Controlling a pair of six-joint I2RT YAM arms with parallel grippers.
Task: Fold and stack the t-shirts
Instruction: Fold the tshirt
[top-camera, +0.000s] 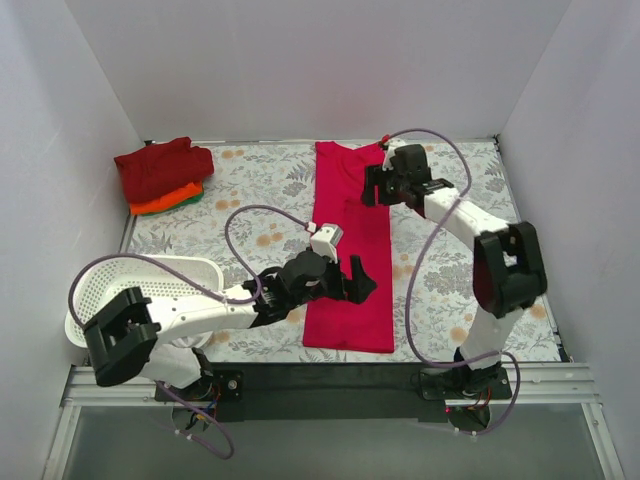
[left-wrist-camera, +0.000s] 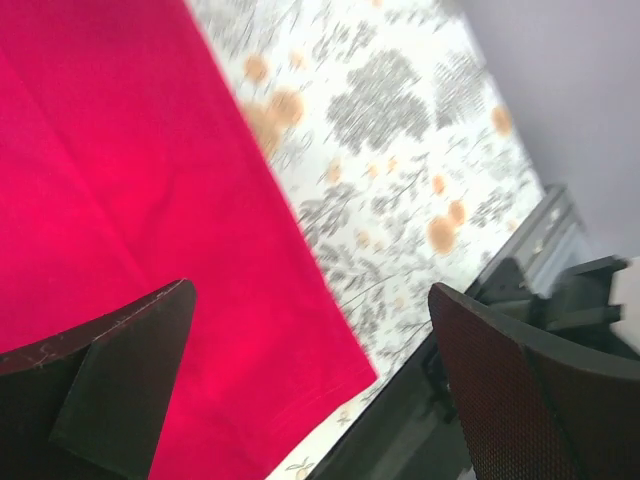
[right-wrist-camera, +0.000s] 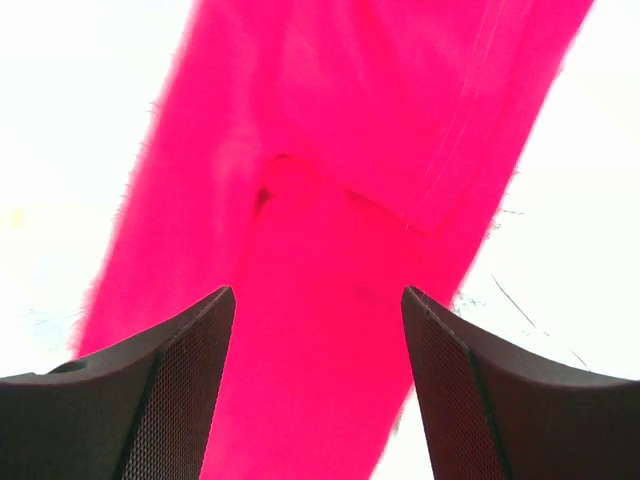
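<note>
A bright pinkish-red t-shirt (top-camera: 350, 250) lies on the flowered table, folded into a long narrow strip running from far to near. My left gripper (top-camera: 356, 281) is open and empty above its near right part; the left wrist view shows the shirt (left-wrist-camera: 120, 200) and its near right corner below the jaws. My right gripper (top-camera: 374, 186) is open and empty over the strip's far end, and the right wrist view shows the cloth (right-wrist-camera: 330, 220) with a folded sleeve hem. A stack of folded shirts (top-camera: 162, 173), dark red over orange and green, lies at the far left.
A white lattice basket (top-camera: 120, 290) stands at the near left beside the left arm. The flowered tablecloth (top-camera: 440, 260) covers the table. White walls stand on three sides. The black base rail (top-camera: 330, 380) runs along the near edge.
</note>
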